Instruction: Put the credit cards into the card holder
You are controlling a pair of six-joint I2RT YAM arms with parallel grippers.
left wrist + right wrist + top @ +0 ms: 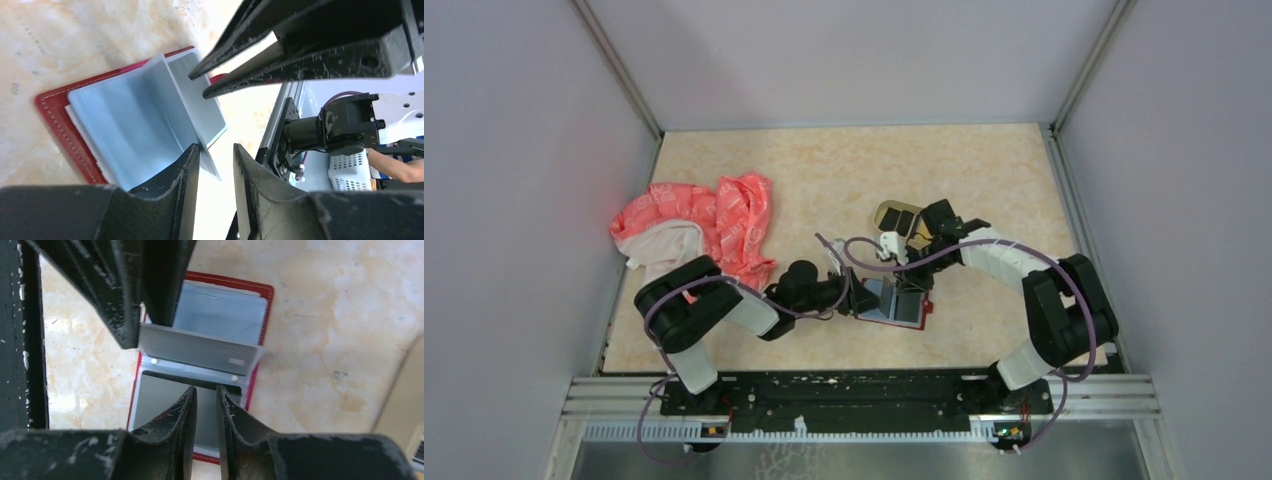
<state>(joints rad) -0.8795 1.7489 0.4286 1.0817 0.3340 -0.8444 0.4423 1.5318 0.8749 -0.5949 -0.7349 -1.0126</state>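
The red card holder [911, 314] lies open on the table, its clear sleeves up; it also shows in the left wrist view [52, 107] and the right wrist view [227, 281]. One sleeve [200, 350] stands upright [182, 97]. My left gripper [856, 296] [216, 152] is open a little, the sleeve's edge against one finger. My right gripper [903, 268] [206, 390] hovers over the lower sleeve, jaws a narrow gap apart, nothing between them. A grey card [160, 407] lies in that sleeve. Other credit cards [912, 223] lie in the tan tray [890, 212].
A pink cloth [709, 225] lies at the back left. The tan tray's rim [405, 400] is close behind the holder. Grey walls close the table on three sides. The arm rail [864, 395] runs along the front edge.
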